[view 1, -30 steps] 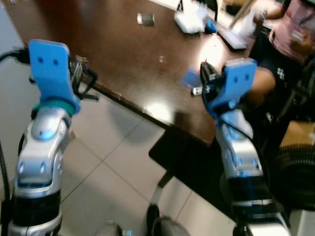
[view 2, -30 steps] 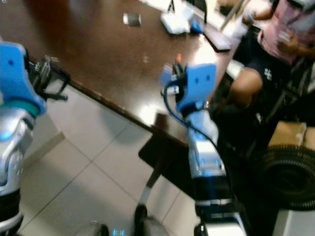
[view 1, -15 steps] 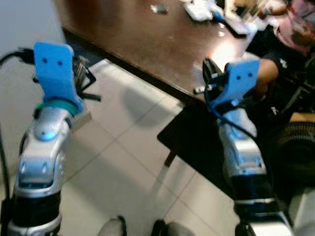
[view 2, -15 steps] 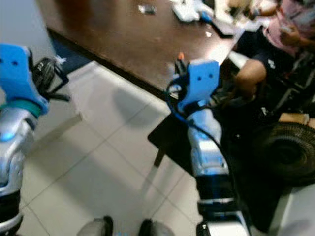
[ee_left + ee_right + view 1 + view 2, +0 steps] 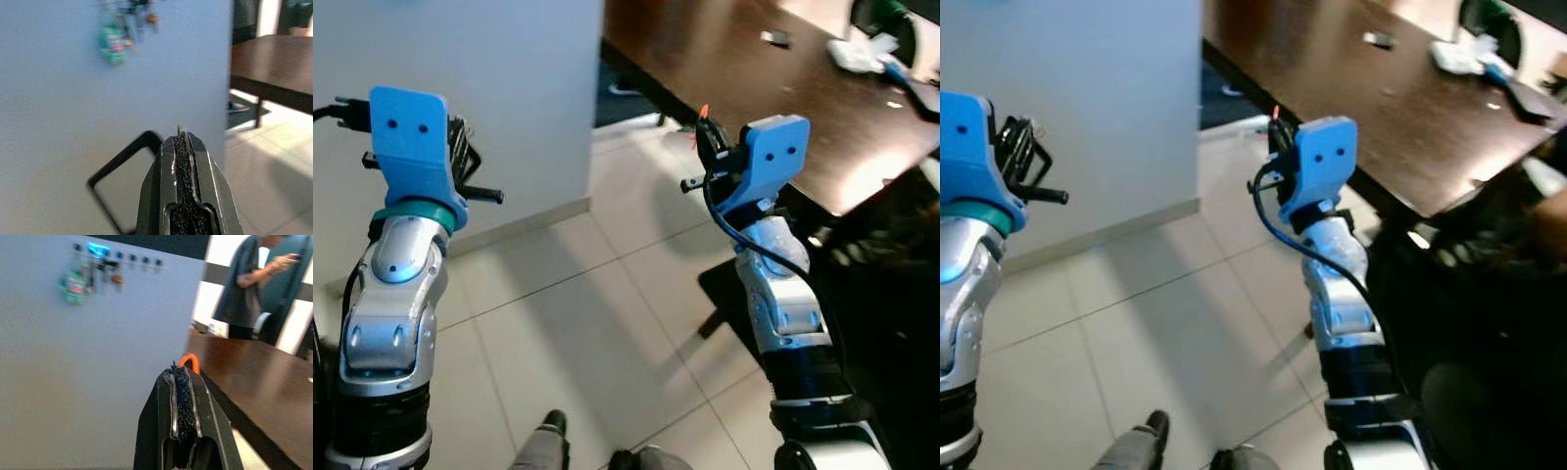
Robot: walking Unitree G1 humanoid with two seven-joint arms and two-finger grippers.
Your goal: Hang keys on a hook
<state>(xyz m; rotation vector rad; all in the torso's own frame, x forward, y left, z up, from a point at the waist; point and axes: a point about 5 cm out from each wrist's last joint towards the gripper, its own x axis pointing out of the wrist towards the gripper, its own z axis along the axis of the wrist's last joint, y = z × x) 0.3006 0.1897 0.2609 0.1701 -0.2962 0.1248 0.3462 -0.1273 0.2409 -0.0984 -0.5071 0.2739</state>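
Keys: in the right gripper, not yet on grey wall hooks (image 5: 132,257).
Right gripper (image 5: 183,374): pinching small orange loop (image 5: 190,361), mostly hidden.
Left gripper (image 5: 180,142): fingers together.

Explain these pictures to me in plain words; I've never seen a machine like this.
It is a walking humanoid robot. Two pictures come from its head, looking down at its silver arms over a tiled floor, beside a dark table. The others look along each wrist. The left tool is pinched shut beside a black loop. The right tool is shut on something with an orange loop, probably the keys. On the grey wall ahead, a row of hooks already holds blurred items. A person stands beyond the table.
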